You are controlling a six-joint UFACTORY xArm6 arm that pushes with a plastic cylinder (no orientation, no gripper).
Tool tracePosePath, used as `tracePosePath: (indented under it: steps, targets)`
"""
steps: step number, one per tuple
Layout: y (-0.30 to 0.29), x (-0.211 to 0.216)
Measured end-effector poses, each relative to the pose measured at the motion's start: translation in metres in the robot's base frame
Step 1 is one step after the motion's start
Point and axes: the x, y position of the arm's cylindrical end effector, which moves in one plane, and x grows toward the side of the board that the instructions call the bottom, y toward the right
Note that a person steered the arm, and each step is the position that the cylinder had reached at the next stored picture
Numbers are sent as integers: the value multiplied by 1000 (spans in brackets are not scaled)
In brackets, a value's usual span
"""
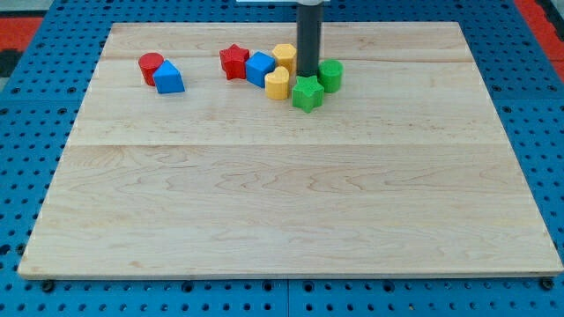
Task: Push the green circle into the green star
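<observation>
Beside my tip (307, 75), green circle (330, 75) right, touching green star (307, 92), no jaws.

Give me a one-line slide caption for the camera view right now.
My tip sits among the cluster, just left of the green circle, which touches the green star.

— Where is my tip (307, 76)?
— Near the view's top, just behind the green star (307, 92), with the green circle (330, 75) close on its right.
— And the rest?
— On the desk (282, 202), two yellow blocks (280, 72), a blue cube (259, 68) and a red star (233, 62) cluster left; a red cylinder (151, 67) and blue block (168, 78) sit farther left.
</observation>
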Motion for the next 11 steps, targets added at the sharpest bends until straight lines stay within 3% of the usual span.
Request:
tracePosePath:
  steps: [1, 3, 4, 5, 6, 11]
  targets:
    - [47, -16]
    - [58, -20]
    - [60, -66]
    - [127, -68]
    - [174, -22]
    - [85, -3]
